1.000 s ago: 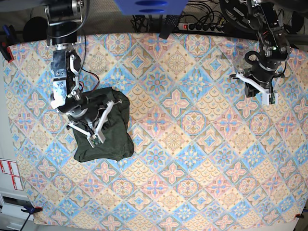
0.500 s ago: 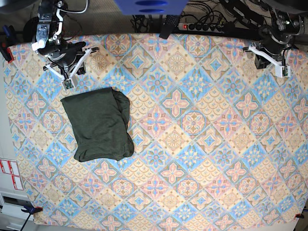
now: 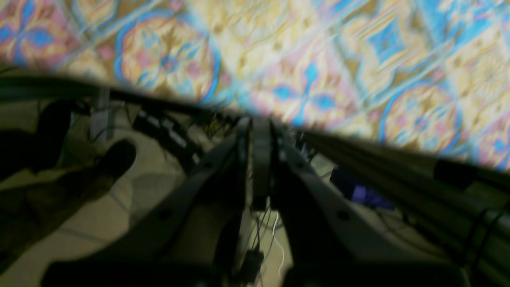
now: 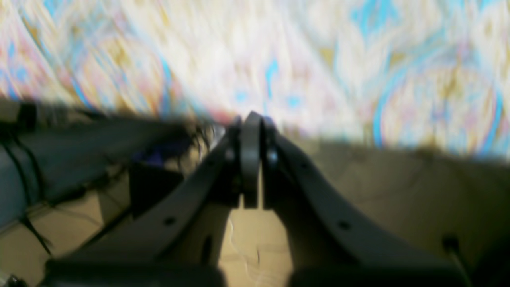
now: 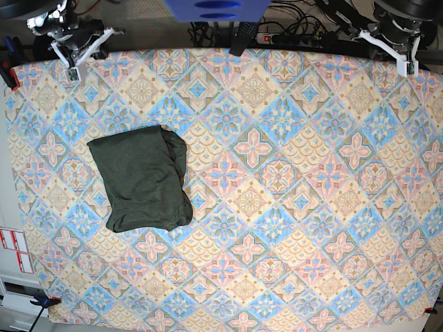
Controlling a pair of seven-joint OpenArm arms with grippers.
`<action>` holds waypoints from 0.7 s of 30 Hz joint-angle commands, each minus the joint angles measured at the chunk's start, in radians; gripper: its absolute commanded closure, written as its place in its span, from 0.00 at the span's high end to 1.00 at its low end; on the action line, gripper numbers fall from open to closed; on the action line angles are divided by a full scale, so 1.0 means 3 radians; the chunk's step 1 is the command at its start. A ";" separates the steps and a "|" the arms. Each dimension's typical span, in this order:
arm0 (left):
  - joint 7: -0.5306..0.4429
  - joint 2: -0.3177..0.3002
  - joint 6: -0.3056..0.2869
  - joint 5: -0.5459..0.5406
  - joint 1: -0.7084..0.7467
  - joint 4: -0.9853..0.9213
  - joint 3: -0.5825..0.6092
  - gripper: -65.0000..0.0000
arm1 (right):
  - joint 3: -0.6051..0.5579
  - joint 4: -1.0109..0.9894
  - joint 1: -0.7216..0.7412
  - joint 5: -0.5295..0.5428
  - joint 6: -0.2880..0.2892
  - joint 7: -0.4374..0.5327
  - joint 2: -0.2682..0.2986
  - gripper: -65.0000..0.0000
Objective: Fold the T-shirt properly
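T-shirt (image 5: 142, 180) lies folded into a compact, roughly rectangular bundle on the patterned tablecloth (image 5: 291, 207), left-of-centre in the base view; its right edge is slightly lumpy with a rounded fold. Nothing touches it. Far edge of the table: right gripper (image 5: 71, 70) sits at the top-left corner, left gripper (image 5: 408, 68) at the top-right corner, both well apart from the shirt. Both wrist views are blurred but show each claw's fingers pressed together, holding nothing.
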 commanded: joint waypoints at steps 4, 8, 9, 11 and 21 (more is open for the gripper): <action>-0.0035 -0.0084 -0.0009 0.0101 0.0248 0.0041 0.0161 0.00 | 0.0020 0.0025 -0.0172 0.0022 0.0024 0.0051 0.0016 0.00; -0.0035 -0.0115 -0.0009 0.0341 0.0279 -0.0173 0.0483 0.00 | -0.0006 0.0015 -0.0357 -0.0163 0.0024 0.0051 0.0011 0.00; -0.0035 -0.0115 -0.0009 0.0372 0.0269 -0.0265 0.0519 0.00 | -0.0011 -0.0016 -0.0387 -0.0249 0.0024 0.0051 0.0011 0.00; -0.0040 -0.0115 -0.0009 0.0398 0.0258 -0.0409 0.0575 0.00 | -0.0011 -0.0088 -0.0433 -0.0357 0.0024 0.0051 0.0006 0.00; -0.1181 -0.0273 0.0012 0.0812 0.0146 -0.1493 0.1322 0.00 | -0.0312 -0.1310 -0.0346 -0.0367 0.0024 0.0475 0.0006 0.00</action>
